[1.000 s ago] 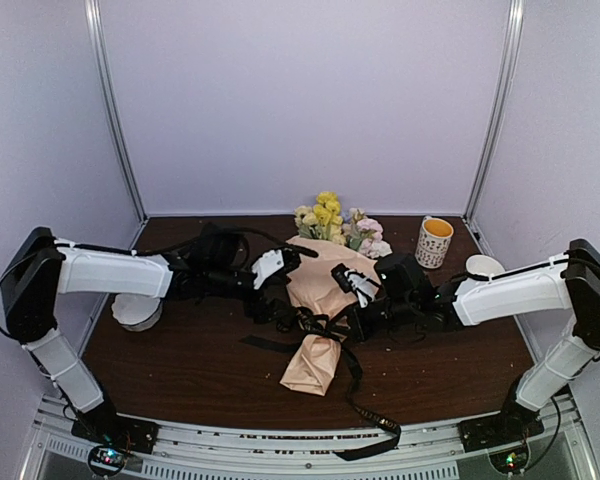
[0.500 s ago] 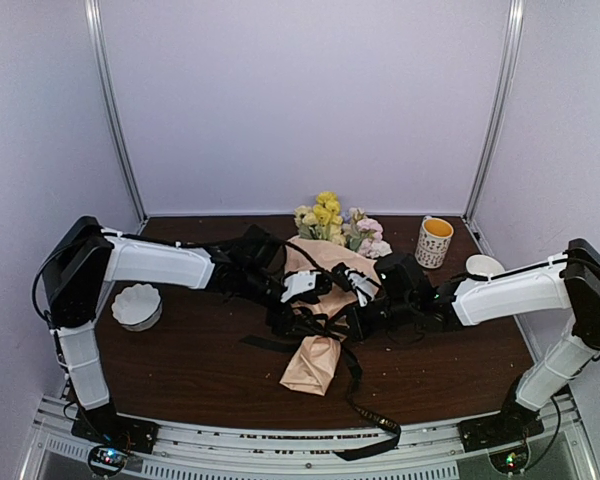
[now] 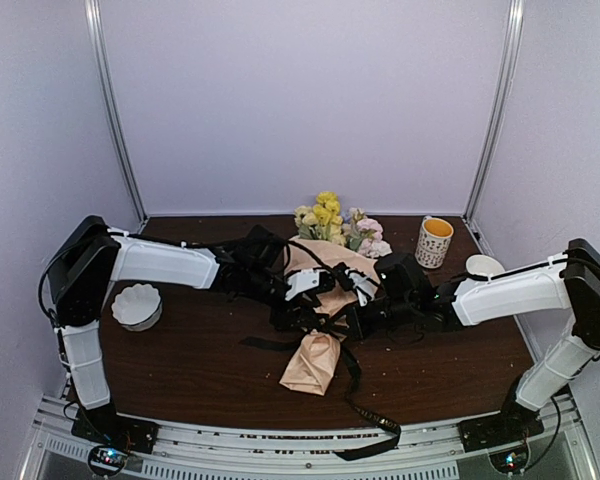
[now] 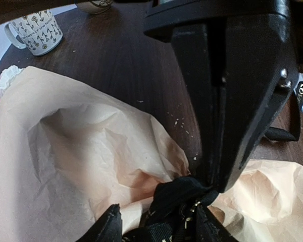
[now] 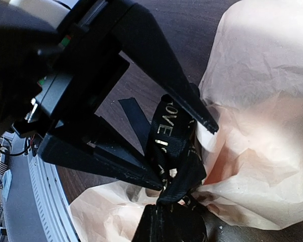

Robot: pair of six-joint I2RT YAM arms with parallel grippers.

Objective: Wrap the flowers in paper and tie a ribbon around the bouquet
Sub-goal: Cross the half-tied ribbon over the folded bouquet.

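At the waist of the tan-peach paper-cone bouquet (image 3: 313, 362), the narrow black ribbon (image 5: 166, 136) is clamped by the right gripper (image 4: 212, 186), while its loop is straddled by the parted left gripper (image 4: 157, 224). The loop should be pinched squarely, then drawn outward without tearing paper. The bouquet is laid on a dark wooden table (image 3: 180, 370) within pale lilac walls (image 3: 300, 100).
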